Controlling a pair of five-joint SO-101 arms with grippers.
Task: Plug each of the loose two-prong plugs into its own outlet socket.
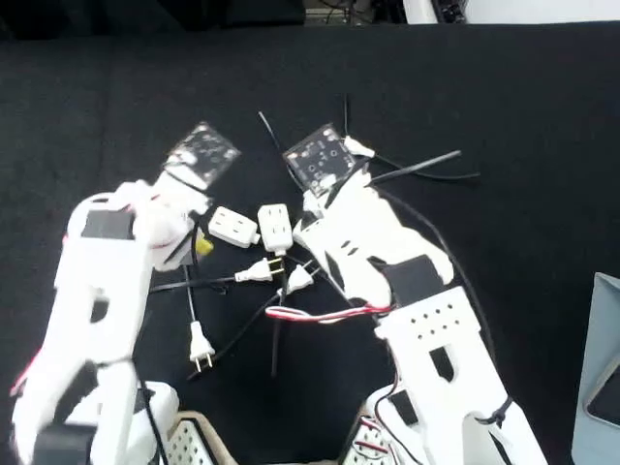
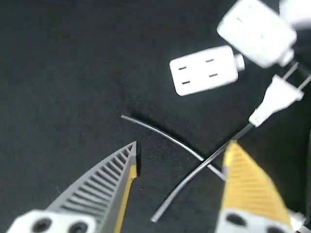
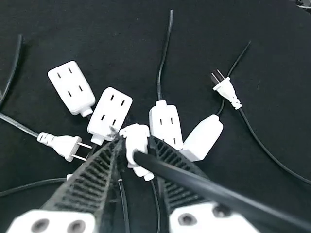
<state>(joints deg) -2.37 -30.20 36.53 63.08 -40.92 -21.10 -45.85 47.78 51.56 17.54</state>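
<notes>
I have a white two-prong plug (image 3: 136, 133) pinched in the right claw (image 3: 134, 145). The two black fingers (image 3: 92, 179) press on its body from both sides, and a thick black cable (image 3: 218, 191) crosses in front of them. The held plug is just beside the ends of one white socket (image 3: 111, 114) and a second socket (image 3: 165, 124).

On the black surface (image 1: 504, 97), a pair of sockets (image 1: 275, 225) lies side by side near the middle. Two loose plugs (image 1: 257, 273) rest close to the pair, at about 6 o'clock from it. A third plug (image 1: 201, 347) lies well apart, near 7 o'clock.

The left claw (image 2: 182, 145) is at about 9 o'clock from the pair. It is spread wide and grips nothing. A thin cable (image 2: 194, 170) passes between its fingers, just beside the yellow finger (image 2: 243, 184).
</notes>
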